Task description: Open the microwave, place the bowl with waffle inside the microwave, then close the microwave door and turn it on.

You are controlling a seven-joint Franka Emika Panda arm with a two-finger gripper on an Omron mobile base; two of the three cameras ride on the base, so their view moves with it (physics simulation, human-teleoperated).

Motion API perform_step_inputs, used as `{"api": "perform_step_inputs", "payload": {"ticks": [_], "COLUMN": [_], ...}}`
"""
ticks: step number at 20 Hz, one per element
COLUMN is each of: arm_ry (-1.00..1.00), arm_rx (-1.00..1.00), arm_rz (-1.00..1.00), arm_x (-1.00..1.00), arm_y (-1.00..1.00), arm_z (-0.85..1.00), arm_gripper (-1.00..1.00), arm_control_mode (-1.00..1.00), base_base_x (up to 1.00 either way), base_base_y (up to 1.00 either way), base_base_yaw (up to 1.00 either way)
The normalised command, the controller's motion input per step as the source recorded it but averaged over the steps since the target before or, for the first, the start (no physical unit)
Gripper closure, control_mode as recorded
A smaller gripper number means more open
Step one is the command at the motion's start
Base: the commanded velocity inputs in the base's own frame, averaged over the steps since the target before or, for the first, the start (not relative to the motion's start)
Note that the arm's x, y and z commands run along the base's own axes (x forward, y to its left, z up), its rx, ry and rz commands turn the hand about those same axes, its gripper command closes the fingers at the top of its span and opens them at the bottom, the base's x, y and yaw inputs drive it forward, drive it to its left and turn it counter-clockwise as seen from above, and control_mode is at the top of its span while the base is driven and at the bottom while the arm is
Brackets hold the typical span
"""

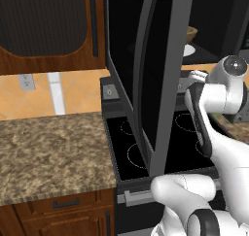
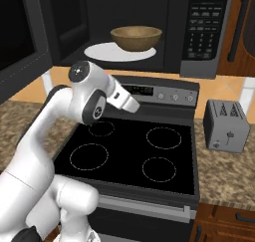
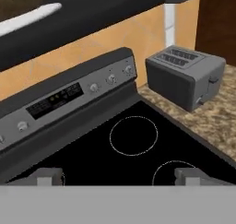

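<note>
Bowl (image 2: 136,38) inside microwave (image 2: 174,32)

No legible text (displays blurred)

Base views flank arm, both facing stove (image 2: 134,151); hand view close over burners, toward toaster (image 3: 184,75)

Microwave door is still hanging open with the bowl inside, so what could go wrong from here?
1. The door stands wide open over the stove, and the arm sits just beside it; a swing toward it may strike the edge instead of pushing it shut.
2. The bowl sits near the turntable plate's right edge; a hard slam could jolt it.
3. The gripper, jaws open, hovers low above the burners and could clip the stove's control panel.
</note>
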Motion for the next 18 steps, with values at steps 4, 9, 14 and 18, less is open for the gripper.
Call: {"api": "perform_step_inputs", "payload": {"ticks": [4,9,14,18], "arm_ry": [0.04,0.10,0.08,-0.11], "arm_rx": [-0.33,-0.25,-0.25,-0.07], "arm_rz": [-0.26,-0.25,-0.21,-0.11], "arm_x": [0.00,0.13,0.13,-0.13], "arm_y": [-0.36,-0.58,-0.25,0.42], "arm_z": [-0.67,-0.49,-0.32,-0.06], "arm_gripper": [1.00,1.00,1.00,1.00], "arm_control_mode": [-1.00,-1.00,-1.00,-1.00], "base_base_x": [0.00,0.00,0.00,0.00], "base_base_y": [0.00,0.00,0.00,0.00], "base_base_yaw": [0.00,0.00,0.00,0.00]}}
